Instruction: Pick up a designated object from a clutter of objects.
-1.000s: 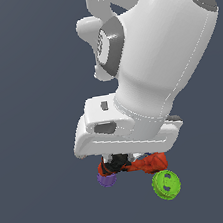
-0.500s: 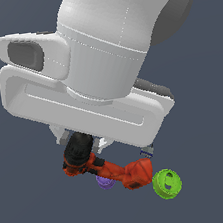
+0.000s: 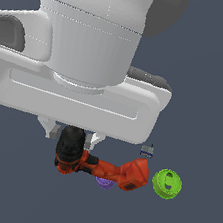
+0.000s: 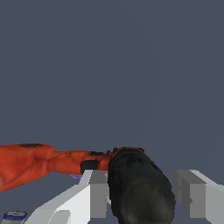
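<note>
The red-orange drill (image 3: pixel 115 172) hangs under the big white arm in the exterior view, its black chuck end (image 3: pixel 71 142) between my fingers. My gripper (image 3: pixel 72 138) is shut on that black end. In the wrist view the drill (image 4: pixel 39 162) stretches away from the gripper (image 4: pixel 140 192), and the white fingers (image 4: pixel 94 192) stand on either side of the black chuck. The purple cup (image 3: pixel 104 184) is mostly hidden behind the drill. The lime-green cup (image 3: pixel 167 183) lies by the drill's battery base. The blue-white can (image 3: pixel 147 151) sits just beside the arm's edge.
The arm's white body (image 3: pixel 77 73) fills most of the exterior view and hides much of the scene. The can (image 4: pixel 13 216) and a sliver of the purple cup (image 4: pixel 75 176) show in the wrist view. No baseballs or grey pieces are in view.
The arm has grown much larger in the exterior view, coming toward the camera. The drill has come with it, looks bigger and has swung out longer toward the exterior view's left.
</note>
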You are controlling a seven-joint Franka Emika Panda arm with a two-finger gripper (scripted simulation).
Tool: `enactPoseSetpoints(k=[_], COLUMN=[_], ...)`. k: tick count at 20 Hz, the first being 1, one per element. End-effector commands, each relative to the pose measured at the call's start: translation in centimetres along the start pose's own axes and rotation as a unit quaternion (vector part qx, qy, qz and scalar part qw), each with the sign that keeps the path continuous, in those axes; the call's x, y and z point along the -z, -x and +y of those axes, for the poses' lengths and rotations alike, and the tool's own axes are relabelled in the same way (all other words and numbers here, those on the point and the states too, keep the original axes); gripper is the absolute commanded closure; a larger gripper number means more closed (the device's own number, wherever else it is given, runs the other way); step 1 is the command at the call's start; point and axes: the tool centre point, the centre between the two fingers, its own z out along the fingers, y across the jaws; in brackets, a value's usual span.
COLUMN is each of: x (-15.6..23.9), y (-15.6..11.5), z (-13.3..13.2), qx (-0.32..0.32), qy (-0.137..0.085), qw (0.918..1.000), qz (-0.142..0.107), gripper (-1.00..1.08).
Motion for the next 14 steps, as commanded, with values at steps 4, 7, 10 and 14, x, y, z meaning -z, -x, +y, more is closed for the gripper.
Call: enactPoseSetpoints(k=[4, 7, 10, 14], x=[0.2, 0.6, 1.4, 3.1], y=[0.1, 0.4, 1.0, 2.2], z=[0.0, 0.0, 0.1, 0.2], qx=[0.0, 0.0, 0.0, 0.0], qy=[0.0, 0.0, 0.0, 0.0], qw=[1.0, 1.0, 1.0, 1.0], qz=[0.0, 0.0, 0.0, 0.0], gripper=[1.08, 1.08, 1.08, 1.08])
